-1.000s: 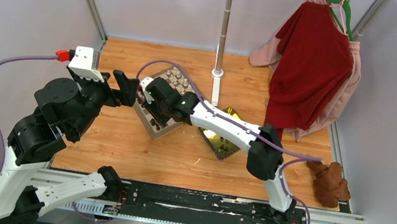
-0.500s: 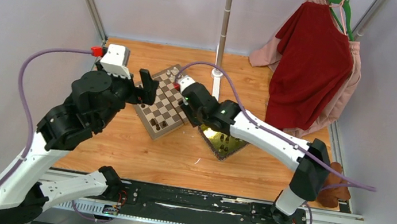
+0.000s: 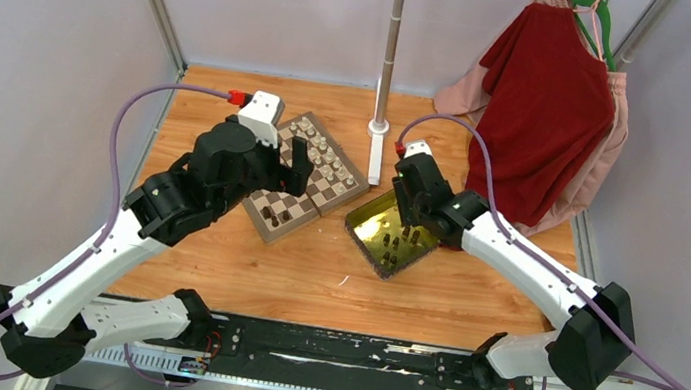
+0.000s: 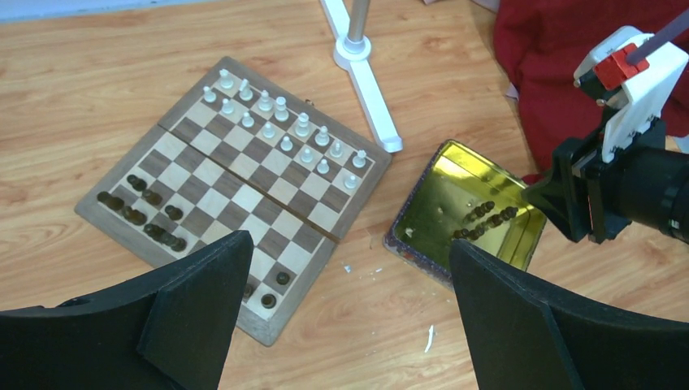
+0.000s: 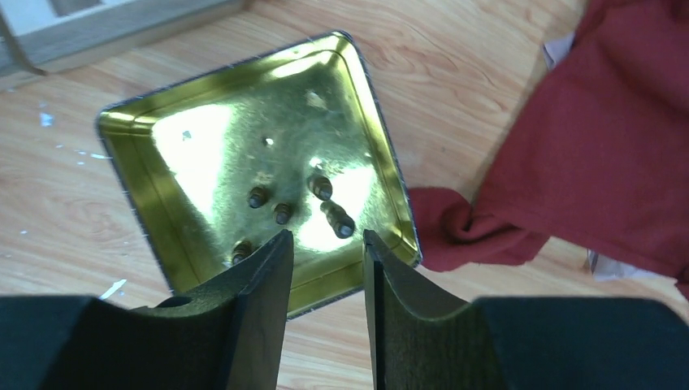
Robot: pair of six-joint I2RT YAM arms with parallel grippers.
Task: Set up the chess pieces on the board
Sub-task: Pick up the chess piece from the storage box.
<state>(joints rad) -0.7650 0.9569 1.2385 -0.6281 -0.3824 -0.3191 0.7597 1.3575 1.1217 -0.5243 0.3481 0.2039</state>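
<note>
> Wooden board point(image 4: 236, 195) — where's it at, and who's holding what?

Right below my left gripper point(image 4: 349, 248), jaws spread wide, nothing in them. White chess pieces point(image 4: 284, 138) fill one side, dark chess pieces point(image 4: 146, 215) line the opposite edge. My right gripper point(image 5: 325, 237) hovers over the yellow tray point(image 5: 211, 138) — narrow gap, empty, with a few dark ones lying in it.

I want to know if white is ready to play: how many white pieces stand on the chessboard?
16 white pieces, in two rows of eight along the edge of the board nearest the white pole base. None looks hidden in the left wrist view.
</note>
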